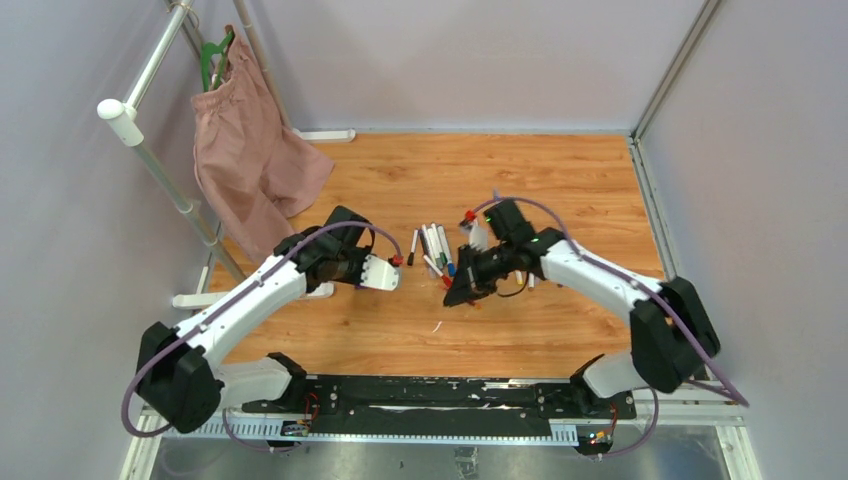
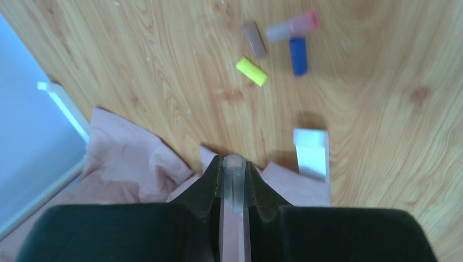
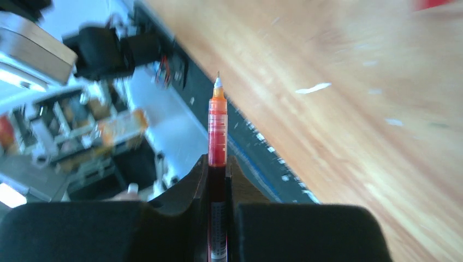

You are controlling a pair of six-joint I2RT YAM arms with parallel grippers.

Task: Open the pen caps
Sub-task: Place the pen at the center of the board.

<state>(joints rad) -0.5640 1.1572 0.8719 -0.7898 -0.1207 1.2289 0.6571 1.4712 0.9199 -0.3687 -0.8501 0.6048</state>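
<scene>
Wooden table (image 1: 560, 180): loose caps (image 2: 251, 71) off; left end effector (image 2: 233, 166) pinches cap (image 2: 235, 184), right end effector (image 3: 217, 161) pinches uncapped pen (image 3: 217, 120); pile (image 1: 435, 245) at its 11 o'clock seems pending.

A wooden counter (image 1: 560, 180) sits between pale grey walls (image 1: 470, 60). At its far left, pink shorts (image 1: 250, 160) hang from a green hanger (image 1: 212, 55) on a metal rack (image 1: 152, 58) (hem touching the wood). A small white scrap (image 1: 437, 326) lies toward the front, near a black rail (image 1: 440, 392).
</scene>
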